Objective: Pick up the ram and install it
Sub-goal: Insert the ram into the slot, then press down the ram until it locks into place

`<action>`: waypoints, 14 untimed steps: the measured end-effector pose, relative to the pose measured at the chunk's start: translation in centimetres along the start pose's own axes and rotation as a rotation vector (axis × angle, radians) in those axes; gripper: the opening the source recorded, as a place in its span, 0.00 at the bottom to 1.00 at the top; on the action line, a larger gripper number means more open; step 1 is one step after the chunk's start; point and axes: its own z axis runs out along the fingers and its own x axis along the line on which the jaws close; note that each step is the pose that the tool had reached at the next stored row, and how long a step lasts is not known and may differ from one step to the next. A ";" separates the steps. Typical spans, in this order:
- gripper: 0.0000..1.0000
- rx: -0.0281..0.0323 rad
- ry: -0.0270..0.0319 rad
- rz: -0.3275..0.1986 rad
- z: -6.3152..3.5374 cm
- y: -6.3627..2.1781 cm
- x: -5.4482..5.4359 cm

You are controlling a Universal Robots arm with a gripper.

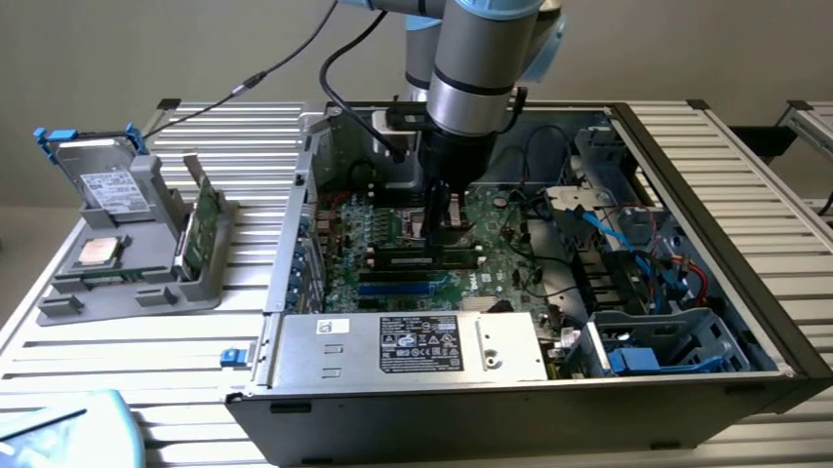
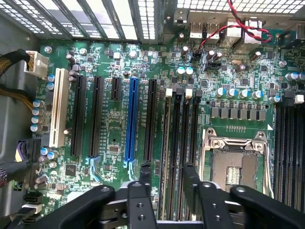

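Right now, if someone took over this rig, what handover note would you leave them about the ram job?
Hand: open and empty, fingers astride the memory slots beside the processor socket.
Ram: apparently the long dark-green stick lying along those slots, just under the hand in the exterior view.
Done: pickup and carry to the board, it seems.
Left: whether the stick is fully seated and latched cannot be told from these views.
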 end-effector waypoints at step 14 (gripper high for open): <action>0.11 0.0000 0.0000 0.000 0.00 0.00 0.0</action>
